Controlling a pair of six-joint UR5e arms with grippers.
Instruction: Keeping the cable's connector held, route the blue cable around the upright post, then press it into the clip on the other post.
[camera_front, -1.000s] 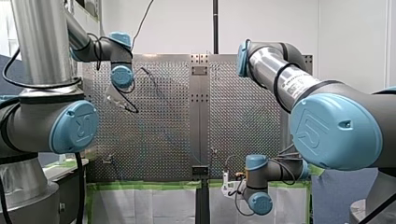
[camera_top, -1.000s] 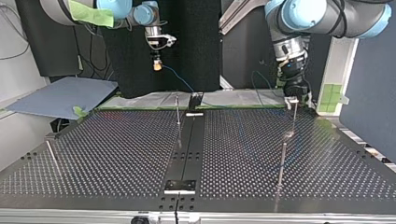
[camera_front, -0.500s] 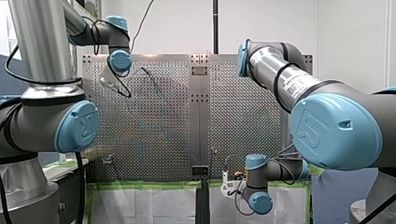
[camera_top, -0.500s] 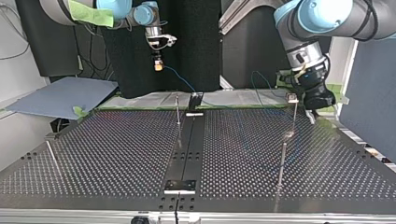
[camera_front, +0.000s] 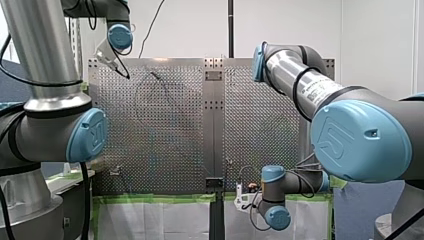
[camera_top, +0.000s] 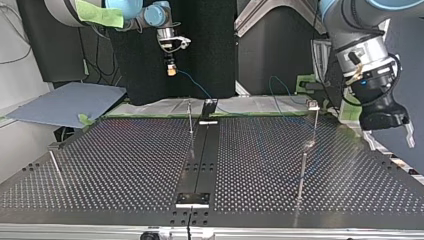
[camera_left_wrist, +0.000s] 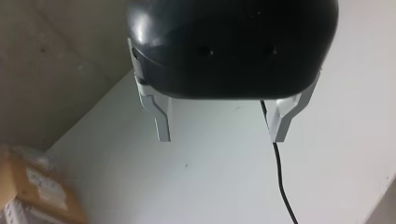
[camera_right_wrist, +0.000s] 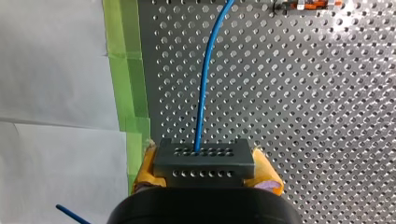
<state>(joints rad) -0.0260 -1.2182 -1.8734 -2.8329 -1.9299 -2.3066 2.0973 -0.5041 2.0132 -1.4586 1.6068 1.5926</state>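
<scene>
My right gripper (camera_right_wrist: 204, 169) has yellow pads and is shut on the grey connector block (camera_right_wrist: 204, 159). The blue cable (camera_right_wrist: 205, 79) leaves the block and runs ahead over the perforated table. In the top view this gripper (camera_top: 171, 69) hangs above the table's far edge, and the blue cable (camera_top: 192, 85) drops from it toward a thin upright post (camera_top: 190, 117). A post with a clip (camera_top: 313, 106) stands further to that view's right. My left gripper (camera_top: 388, 136) is open, empty, and raised beside and apart from that post. Its wrist view shows the left gripper (camera_left_wrist: 220, 127) against a white wall.
Two more thin posts (camera_top: 302, 172) (camera_top: 56, 169) stand nearer the top view's camera. Green tape (camera_right_wrist: 125, 70) and white sheets line the table's edge by my right gripper. A black cord (camera_left_wrist: 280, 177) hangs on the wall ahead of my left gripper.
My left arm has lifted away from the clip post, swinging up and toward the top view's right. My right gripper has stayed almost still, holding the connector.
</scene>
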